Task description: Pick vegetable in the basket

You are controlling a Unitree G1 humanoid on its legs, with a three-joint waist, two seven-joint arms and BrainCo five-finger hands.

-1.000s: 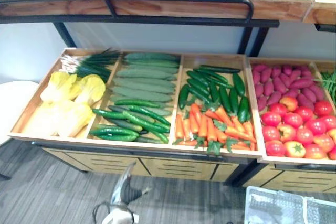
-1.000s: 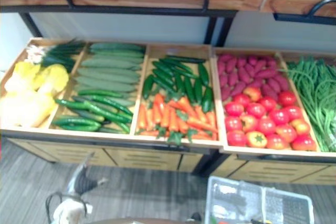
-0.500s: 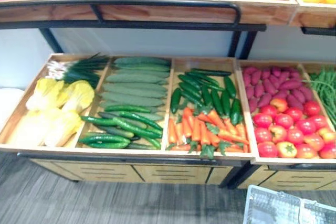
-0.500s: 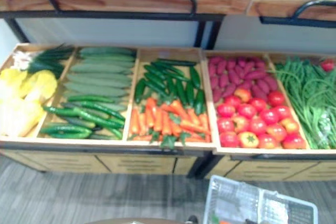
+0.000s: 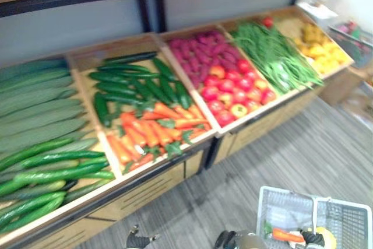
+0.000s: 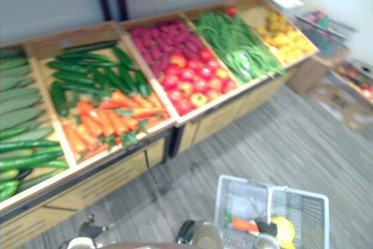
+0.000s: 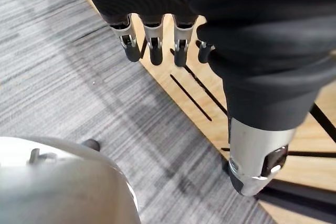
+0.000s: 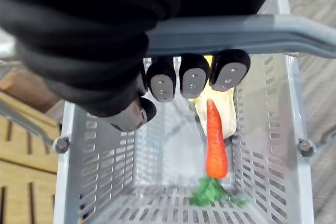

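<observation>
- Gripping the grey bar handle (image 8: 247, 31) of a white plastic mesh basket (image 5: 278, 207), the right hand (image 8: 161, 84) has its fingers curled round that bar, and the thumb is close to them.
- An orange carrot with green leaves (image 8: 216, 145) lies on the bottom of the basket, with its leafy end near one end wall.
- This carrot touches a pale yellow leafy vegetable (image 6: 283, 230) that lies beside it in the same basket.
- The basket hangs over the grey striped carpet floor (image 5: 291, 144), apart from the front edge of the long wooden display stand (image 5: 145, 188).
- The left hand (image 7: 155, 43) hangs with its fingers straight and a little apart, holding nothing, near the wooden front of the stand.
- In the compartments of the stand lie long green cucumbers (image 5: 52, 173), loose orange carrots (image 5: 145, 135), round red tomatoes (image 5: 233, 94), purple sweet potatoes (image 5: 201, 53) and thin green beans (image 5: 274, 56).
</observation>
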